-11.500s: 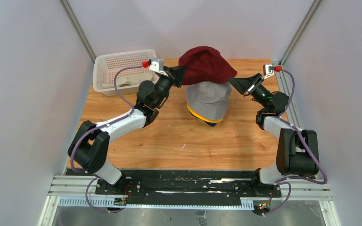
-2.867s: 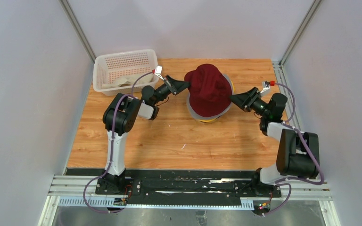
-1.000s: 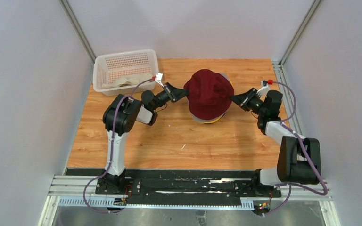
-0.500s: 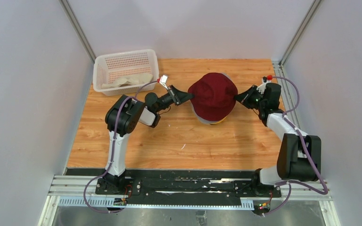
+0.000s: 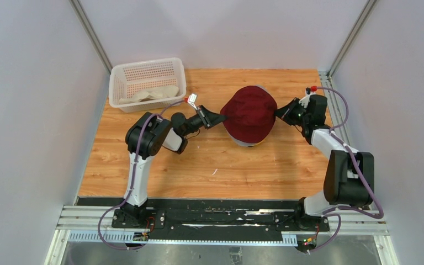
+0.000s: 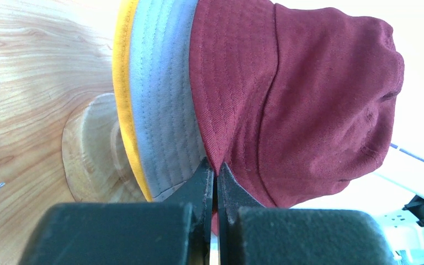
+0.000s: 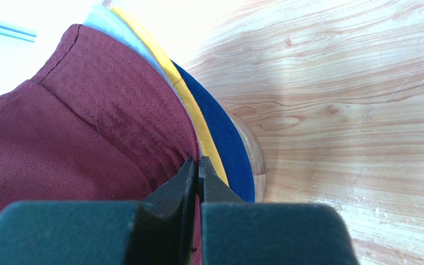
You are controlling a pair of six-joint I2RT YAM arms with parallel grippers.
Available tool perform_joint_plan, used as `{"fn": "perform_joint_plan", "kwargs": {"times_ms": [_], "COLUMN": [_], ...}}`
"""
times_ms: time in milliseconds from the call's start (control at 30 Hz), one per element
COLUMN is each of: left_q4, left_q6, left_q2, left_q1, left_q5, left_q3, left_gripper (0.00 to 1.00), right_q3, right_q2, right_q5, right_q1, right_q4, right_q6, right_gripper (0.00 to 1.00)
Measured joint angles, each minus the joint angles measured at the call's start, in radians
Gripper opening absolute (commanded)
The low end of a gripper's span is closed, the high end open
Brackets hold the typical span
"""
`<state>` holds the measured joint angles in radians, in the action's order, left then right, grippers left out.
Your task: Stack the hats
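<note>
1. Pinching the dark red hat (image 5: 249,113) from both sides. The left gripper (image 6: 214,168) has its fingers pressed together on the left edge of the brim. The right gripper (image 7: 197,161) is clamped on the right edge in the same way.
2. The dark red hat sits topmost on the stack, toward the far edge of the counter (image 5: 199,160) and a little right of its middle.
3. Brims show beneath it in layers. The grey hat (image 6: 163,110) lies directly under the red one, then the yellow hat (image 6: 126,99). The navy blue hat (image 7: 226,143) is lowest and is seen only in the right wrist view.
4. The stack is carried by a clear stand (image 6: 88,154), whose round base rests on the counter below the brims.
5. A white basket (image 5: 143,69) stands at the far left corner of the counter. The beige hat (image 5: 149,95) lies crumpled inside it, well apart from the stack.
6. Both arms reach in low, one on each side of the stack, with the fingertips at brim level.
</note>
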<state>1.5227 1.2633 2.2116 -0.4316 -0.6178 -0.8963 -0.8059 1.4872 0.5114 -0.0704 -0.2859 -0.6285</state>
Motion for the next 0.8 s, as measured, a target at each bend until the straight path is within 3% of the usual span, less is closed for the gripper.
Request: {"fn": "perform_joint_plan", "kwargs": {"times_ms": [400,800], "left_q4": [0.001,0.000], "left_q6": [-0.010,-0.037], "left_q2": [-0.025,-0.045], "left_q1": [-0.011,-0.118], "left_q5": [0.032,0.140], "left_q3": [0.051,0.113], "left_gripper": [0.00,0.00], "right_q3": [-0.022,-0.099], "right_q2": [0.012,0.019], "right_q5": [0.000,-0.042], "right_q1": [0.004,0.038], "right_q4": [0.003,0.074], "right_q6": [0.015,0.042], "right_gripper": [0.00,0.01]}}
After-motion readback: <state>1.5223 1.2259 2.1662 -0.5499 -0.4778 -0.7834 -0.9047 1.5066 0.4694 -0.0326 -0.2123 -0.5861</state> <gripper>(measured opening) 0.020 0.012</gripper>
